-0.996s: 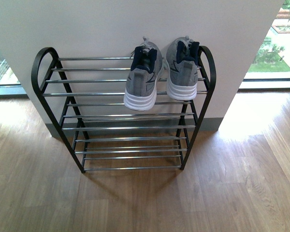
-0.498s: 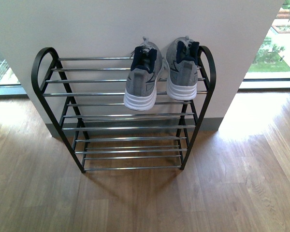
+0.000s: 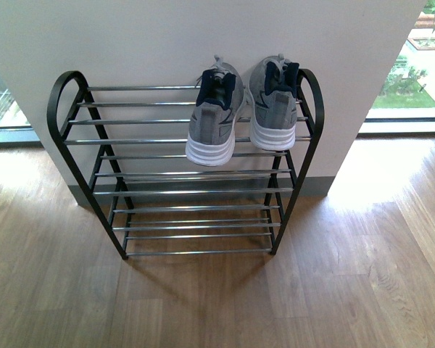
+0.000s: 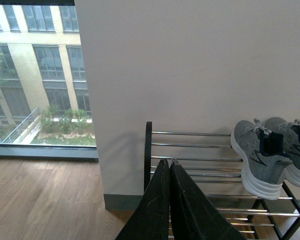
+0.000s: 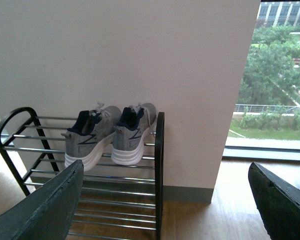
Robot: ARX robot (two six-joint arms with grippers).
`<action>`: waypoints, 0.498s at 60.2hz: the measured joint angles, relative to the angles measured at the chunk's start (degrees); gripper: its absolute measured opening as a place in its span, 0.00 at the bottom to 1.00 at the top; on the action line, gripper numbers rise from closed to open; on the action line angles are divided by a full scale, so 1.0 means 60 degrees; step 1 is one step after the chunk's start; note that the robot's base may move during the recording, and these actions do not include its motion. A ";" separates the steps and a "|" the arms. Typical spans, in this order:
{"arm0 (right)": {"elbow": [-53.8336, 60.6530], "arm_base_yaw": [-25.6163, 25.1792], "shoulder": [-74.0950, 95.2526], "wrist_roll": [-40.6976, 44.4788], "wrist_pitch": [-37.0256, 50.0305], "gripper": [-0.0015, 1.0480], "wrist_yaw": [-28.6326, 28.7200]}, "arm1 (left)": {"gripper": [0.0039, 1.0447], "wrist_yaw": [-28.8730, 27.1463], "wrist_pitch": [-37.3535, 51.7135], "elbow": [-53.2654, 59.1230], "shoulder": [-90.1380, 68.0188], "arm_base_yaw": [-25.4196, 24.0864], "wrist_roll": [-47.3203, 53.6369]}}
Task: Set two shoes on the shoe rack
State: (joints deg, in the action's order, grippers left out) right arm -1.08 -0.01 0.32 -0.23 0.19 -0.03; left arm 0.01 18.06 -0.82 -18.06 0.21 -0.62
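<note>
Front view shows nothing moved over the last second: the grey sneakers (image 3: 214, 119) sit side by side on the top tier of the shoe rack (image 3: 130, 141), the left gripper (image 4: 169, 165) is clenched empty and the right gripper (image 5: 165, 169) is spread wide, so the placing looks finished.

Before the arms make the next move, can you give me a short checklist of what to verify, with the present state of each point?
1. Both shoes, left sneaker and right sneaker, on the top tier of the shoe rack: ok.
2. Heels inside the front rod: not ok; the left sneaker overhangs it.
3. Empty left tool: ok, shut on nothing.
4. Empty right tool: ok, open.
5. Arms clear of the rack: ok, neither shows in the front view.
</note>
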 joint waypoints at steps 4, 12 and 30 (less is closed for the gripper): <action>0.0000 0.0000 0.0000 0.0000 0.0000 0.91 0.0000 | 0.01 -0.0004 -0.0240 0.0000 0.0244 0.0000 0.0000; 0.0000 0.0000 0.0000 0.0000 0.0000 0.91 0.0000 | 0.01 -0.0004 -0.0659 0.0000 0.0659 0.0000 0.0000; 0.0000 0.0000 0.0000 0.0000 0.0000 0.91 0.0000 | 0.01 -0.0004 -0.1362 0.0000 0.1366 0.0000 0.0000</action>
State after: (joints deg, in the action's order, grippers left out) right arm -1.08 -0.01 0.32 -0.23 0.19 -0.03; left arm -0.01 9.89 -0.82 -9.87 0.21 -0.62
